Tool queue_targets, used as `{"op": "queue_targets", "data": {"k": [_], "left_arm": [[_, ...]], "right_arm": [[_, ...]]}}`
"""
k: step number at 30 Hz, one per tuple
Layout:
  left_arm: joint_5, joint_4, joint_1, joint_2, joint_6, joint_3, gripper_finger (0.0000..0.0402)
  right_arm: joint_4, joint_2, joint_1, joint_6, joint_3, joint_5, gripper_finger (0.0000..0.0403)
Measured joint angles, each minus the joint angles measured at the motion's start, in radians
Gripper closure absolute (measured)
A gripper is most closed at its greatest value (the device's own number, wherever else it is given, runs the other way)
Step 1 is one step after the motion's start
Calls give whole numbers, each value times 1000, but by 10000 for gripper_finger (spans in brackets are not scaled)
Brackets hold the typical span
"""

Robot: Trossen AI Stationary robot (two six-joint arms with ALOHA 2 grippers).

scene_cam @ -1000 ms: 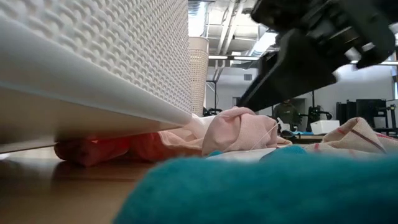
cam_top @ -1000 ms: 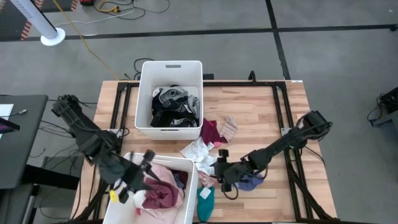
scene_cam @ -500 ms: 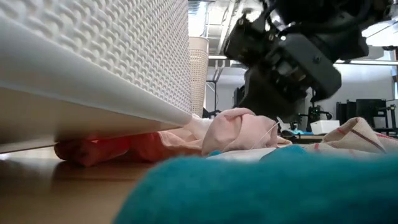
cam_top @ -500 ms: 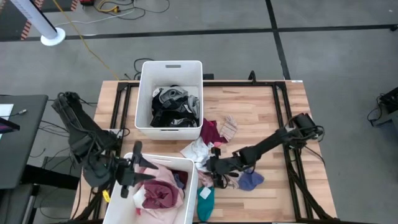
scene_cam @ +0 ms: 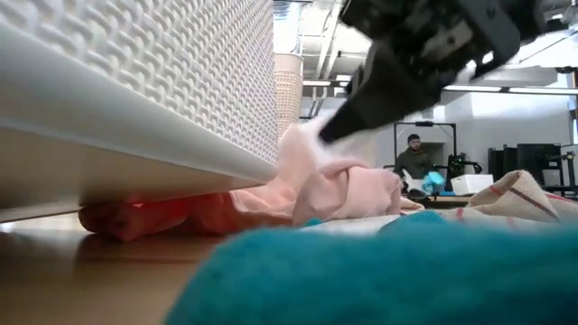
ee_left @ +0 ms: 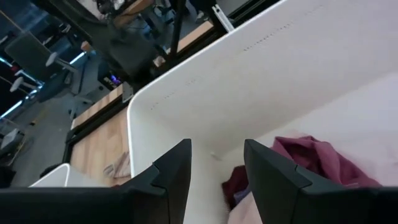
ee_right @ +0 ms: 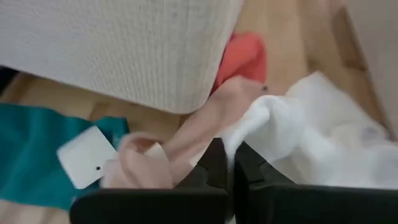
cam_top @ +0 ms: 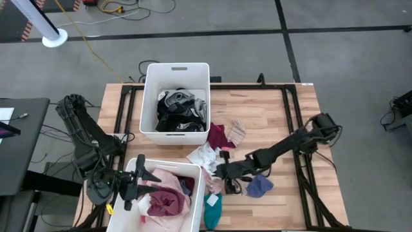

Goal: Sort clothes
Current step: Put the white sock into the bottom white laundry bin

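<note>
**Worktop**, one, wooden: carrying both bins and the loose heap.

**Arms**, two.
- The right arm is reaching across the worktop towards the near bin. A second ago its end effector was standing wide near the blue garment. Now its fingers are pressing together, clamped on the white garment. In the low view that garment is rising into a peak where it was lying flat before. Judgement: the pick is made, and the lift towards a bin is coming next.
- The left arm is still at the near bin's left edge. Its end effector is hanging over the bin with fingers apart, holding nothing.

**Bins**, two, white.
- The far bin is holding dark and grey clothes.
- The near bin is holding pink and maroon clothes.

**Loose garments** on the worktop, between and beside the bins, at least seven:
- One teal garment, lying by the near bin's corner.
- One blue garment.
- One white garment, gripped, touching the pink one.
- One maroon garment.
- One pale striped piece.
- One pale pink garment.
- One coral-red garment, lying tucked under the near bin's edge.

Sorting is looking well along, but unfinished.
</note>
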Motion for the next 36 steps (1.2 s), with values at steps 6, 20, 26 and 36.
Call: {"op": "queue_targets", "data": {"k": [6,20,26,36], "left_arm": [[0,-26,-17,0,-29,0,260],[0,-40,-20,0,-34,0,260],[0,-37,-20,0,-43,0,260],[0,-35,-18,0,-43,1,260]], "right_arm": [[-64,-169,35,-65,0,51,400],[154,-450,121,-460,0,34,402],[263,-463,113,-595,9,-76,402],[275,-390,53,-700,148,-221,402]]}}
